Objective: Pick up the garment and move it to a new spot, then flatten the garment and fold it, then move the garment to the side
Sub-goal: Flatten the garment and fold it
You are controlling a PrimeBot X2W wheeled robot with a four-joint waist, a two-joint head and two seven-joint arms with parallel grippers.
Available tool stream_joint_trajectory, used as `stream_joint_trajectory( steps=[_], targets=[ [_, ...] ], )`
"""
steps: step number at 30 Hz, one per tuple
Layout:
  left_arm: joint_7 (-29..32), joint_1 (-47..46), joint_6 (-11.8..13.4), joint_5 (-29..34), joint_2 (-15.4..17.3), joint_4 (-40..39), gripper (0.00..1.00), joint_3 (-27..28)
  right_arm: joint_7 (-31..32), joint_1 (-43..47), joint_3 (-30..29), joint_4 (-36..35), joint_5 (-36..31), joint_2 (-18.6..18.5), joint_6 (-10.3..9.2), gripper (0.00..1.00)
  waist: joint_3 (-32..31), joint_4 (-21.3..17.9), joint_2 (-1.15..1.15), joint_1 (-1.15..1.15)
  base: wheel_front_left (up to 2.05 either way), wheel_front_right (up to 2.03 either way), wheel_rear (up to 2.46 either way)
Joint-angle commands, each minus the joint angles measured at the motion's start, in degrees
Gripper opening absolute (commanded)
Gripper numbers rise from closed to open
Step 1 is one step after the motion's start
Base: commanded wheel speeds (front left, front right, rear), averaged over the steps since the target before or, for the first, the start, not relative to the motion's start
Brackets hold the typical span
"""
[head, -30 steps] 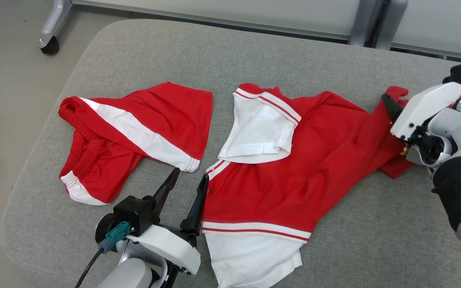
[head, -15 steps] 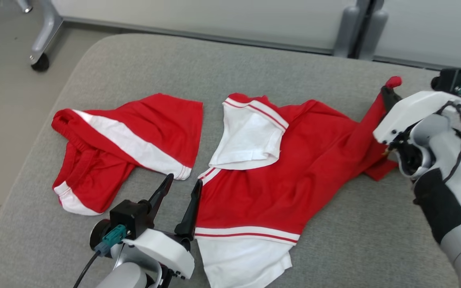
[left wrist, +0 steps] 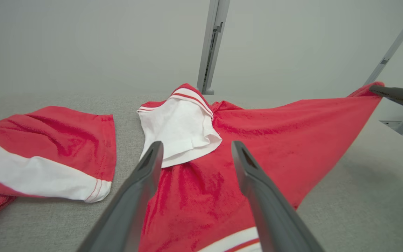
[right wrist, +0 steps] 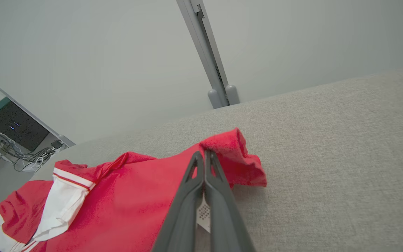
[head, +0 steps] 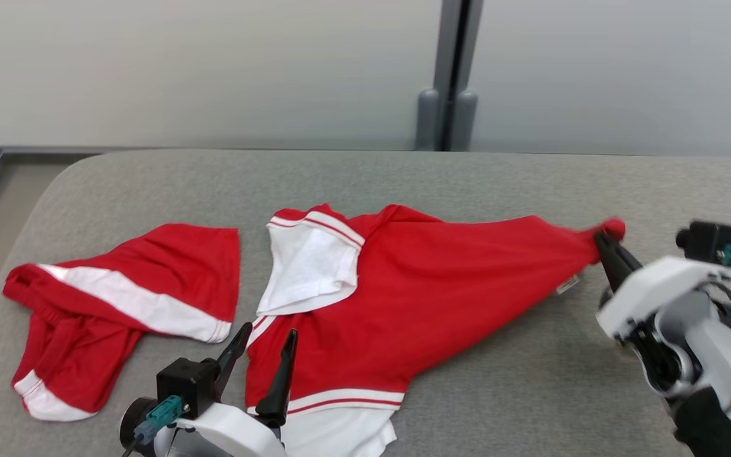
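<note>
Two pieces of clothing lie on the grey padded fabric surface (head: 530, 387). The red shirt with white sleeves (head: 441, 285) is in the middle. Its right corner is raised a little and stretched, because the right gripper (head: 601, 238) is closed tight on it. The left gripper (head: 269, 330) holds nothing, jaws wide apart, at the shirt's near left edge. The red shorts with a white stripe (head: 137, 279) lie further left, apart from the shirt.

Likely a robotics lab or test bay: pale partition panels (head: 213, 70) joined at a grey metal post (head: 451, 70) stand behind a grey fabric-padded table (head: 403, 171), and a dark electronics box (right wrist: 12, 128) trails tangled cables (right wrist: 26, 159) (down on the floor).
</note>
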Motion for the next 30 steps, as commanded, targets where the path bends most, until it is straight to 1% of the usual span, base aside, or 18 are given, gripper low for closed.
stream_joint_trajectory(
  steps=[1,5,9,13,15,17,18,19,20,21,22,25,30],
  targets=[
    [0.0,0.6,0.3,-0.5,0.3,-0.4,1.00,0.1,0.6,2.3,-0.6,-1.3,-0.1,-1.4,0.02,0.00,-2.1,-2.4,0.00,0.00,0.00,0.00,0.00],
    [0.6,1.5,1.0,-0.5,1.0,-1.8,1.00,0.1,4.9,11.0,-3.8,-9.2,-1.1,-4.4,0.03,0.00,-2.3,-4.2,0.00,0.00,0.00,0.00,0.00],
    [1.0,1.8,1.4,-0.5,1.6,-2.9,1.00,0.1,10.3,20.7,-10.2,-18.5,-2.8,-6.2,0.03,0.00,-1.3,-5.2,0.00,0.00,0.00,0.00,0.00],
    [1.1,1.8,1.5,-0.7,1.8,-3.2,1.00,0.2,19.6,30.7,-17.2,-27.9,-6.0,-5.6,0.02,0.00,-0.3,-6.0,0.00,0.00,0.00,0.00,0.00],
    [1.1,1.5,1.5,-0.7,1.8,-3.2,1.00,0.2,24.1,34.4,-20.5,-32.0,-8.3,-4.5,0.02,0.00,0.3,-6.3,0.00,0.00,0.00,0.00,0.00],
    [1.0,0.9,1.4,-0.7,1.8,-3.1,1.00,0.2,28.1,37.4,-23.6,-35.5,-11.2,-2.7,0.02,0.00,0.8,-6.5,0.00,0.00,0.00,0.00,0.00],
    [1.0,0.4,1.3,-0.7,1.6,-3.0,1.00,0.2,30.8,39.3,-26.5,-38.1,-14.6,-0.5,0.02,0.00,1.2,-6.7,0.00,0.00,0.00,0.00,0.00],
    [0.9,0.3,1.2,-0.8,1.6,-2.9,1.00,0.2,32.1,39.9,-27.5,-39.1,-16.2,0.8,0.02,0.18,1.3,-6.8,0.00,0.00,0.00,0.00,0.00],
    [0.9,0.1,1.1,-0.9,1.5,-2.7,1.00,0.2,33.3,40.4,-28.2,-40.2,-17.5,2.3,0.02,0.75,1.4,-6.8,0.00,0.00,0.00,0.00,0.00],
    [1.0,0.0,1.0,-0.9,1.5,-2.6,1.00,0.1,34.4,40.7,-28.9,-41.2,-18.3,3.6,0.03,1.00,1.5,-6.8,0.00,0.00,0.00,0.00,0.00],
    [0.9,-0.1,1.0,-0.9,1.5,-2.5,1.00,0.1,35.7,41.2,-29.4,-42.1,-19.1,4.8,0.03,1.00,1.5,-6.9,0.00,0.00,0.00,0.00,0.00],
    [0.9,-0.3,0.8,-1.0,1.5,-2.2,1.00,0.0,38.1,42.0,-31.2,-45.0,-21.0,6.6,0.02,1.00,1.5,-6.8,0.00,0.00,0.00,0.00,0.00],
    [0.9,-0.3,0.8,-1.2,1.8,-1.9,1.00,0.2,37.4,40.7,-34.8,-50.3,-22.1,8.0,0.03,1.00,1.2,-6.7,0.00,0.00,0.00,0.00,0.00]
  ],
)
